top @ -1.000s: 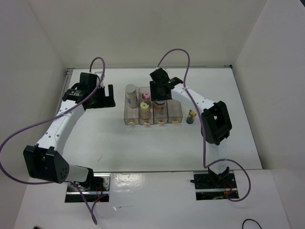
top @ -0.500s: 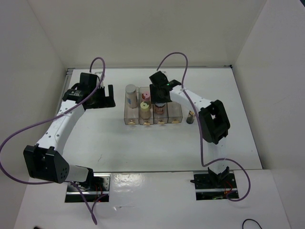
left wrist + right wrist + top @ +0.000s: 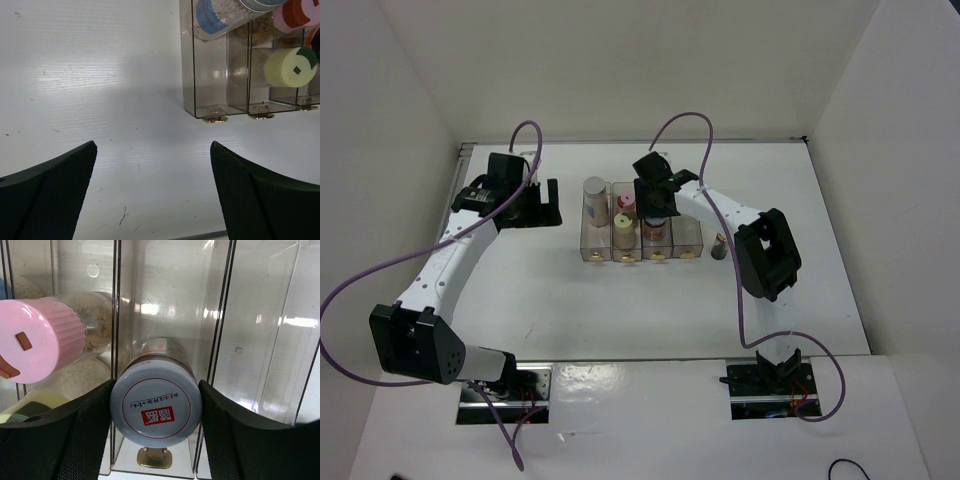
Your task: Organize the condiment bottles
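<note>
The clear organizer [image 3: 686, 240] stands mid-table. The grey-capped bottle [image 3: 594, 197] lies in its left compartment, also in the left wrist view [image 3: 220, 14]. The pink-capped [image 3: 627, 201] and yellow-capped [image 3: 623, 222] bottles share the second compartment. My right gripper [image 3: 655, 208] is open around the squat white-lidded jar [image 3: 156, 407] with the red mark, inside the third compartment; both fingers [image 3: 80, 435] touch its lid. The slim dark bottle [image 3: 719, 245] stands on the table right of the organizer. My left gripper [image 3: 533, 200] is open and empty, left of the organizer [image 3: 212, 100].
The fourth compartment [image 3: 260, 340] holds nothing. White walls enclose the table on three sides. Purple cables arc over both arms. The pink cap [image 3: 37, 340] and the yellow cap [image 3: 20, 410] sit just left of the white-lidded jar.
My right gripper has lowered slightly over the jar in the third compartment, and its elbow moved a little left. The left arm has not moved.
</note>
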